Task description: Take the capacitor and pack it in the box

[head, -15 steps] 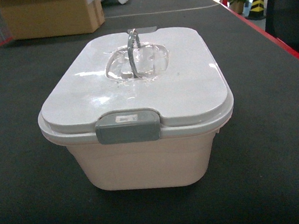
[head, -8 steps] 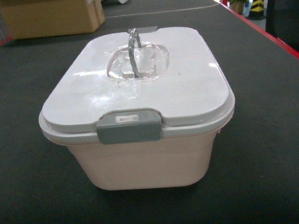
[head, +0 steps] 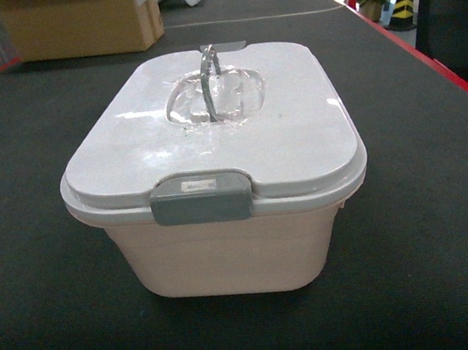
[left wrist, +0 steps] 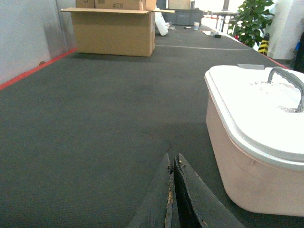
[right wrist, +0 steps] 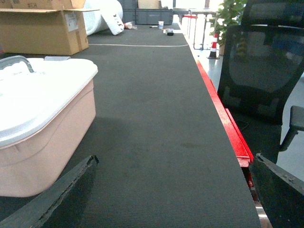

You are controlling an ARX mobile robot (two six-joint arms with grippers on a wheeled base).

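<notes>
One box [head: 218, 185] sits mid-table, lid [head: 219, 125] on, grey latch [head: 200, 198] facing the head camera at 6 o'clock, clear handle [head: 211, 84] upright on top. No capacitor visible in any view; can't tell where it is.

Left pincer [left wrist: 173, 190]: tips pressed together, holding nothing, low over the table [left wrist: 95, 118] with the box at its 2 o'clock. Right pincer [right wrist: 173, 190]: spread wide, empty, box at its 10 o'clock.

Handling guess: box is stiff plastic with a glossy lid, likely slippery and light. Best holds are the latch tab to unclip, then the handle to lift the lid. Capacitor, once found, should be tiny, light and prone to rolling; pinch across its sides.

Cardboard carton [left wrist: 116, 31] sits far back at 11 o'clock, office chair [right wrist: 263, 71] off the table edge at 3 o'clock.
</notes>
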